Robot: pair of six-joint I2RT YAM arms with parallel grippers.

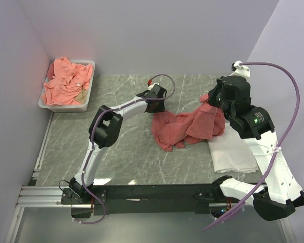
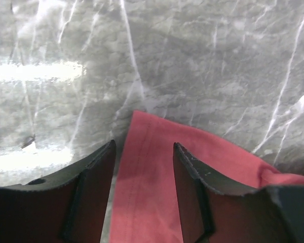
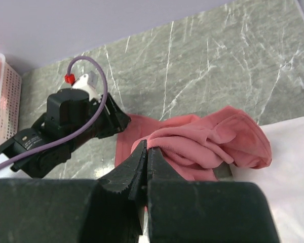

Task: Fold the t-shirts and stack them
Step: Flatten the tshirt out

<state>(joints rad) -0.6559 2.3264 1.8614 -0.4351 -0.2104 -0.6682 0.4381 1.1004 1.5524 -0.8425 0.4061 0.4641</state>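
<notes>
My left jaws stand wide astride the hem of the coral t-shirt (image 2: 147,202) on the tabletop (image 2: 192,61); my right jaws pinch its other end above the white folded garment (image 1: 233,152). Its length runs crosswise between them.

Left arm (image 1: 134,106) outstretched, jaws wide — right arm (image 1: 253,121) raised, jaws shut.

Soft, even overhead light fills the top view, with only faint shadows on the marble tabletop (image 1: 131,152) under the coral t-shirt (image 1: 187,126). In the left wrist view, hard white glare streaks the tabletop's left side, and the left gripper's fingers (image 2: 86,197) look dark and soft. In the right wrist view, the right gripper's fingers (image 3: 126,177) are sharp, and so is the tabletop behind.
</notes>
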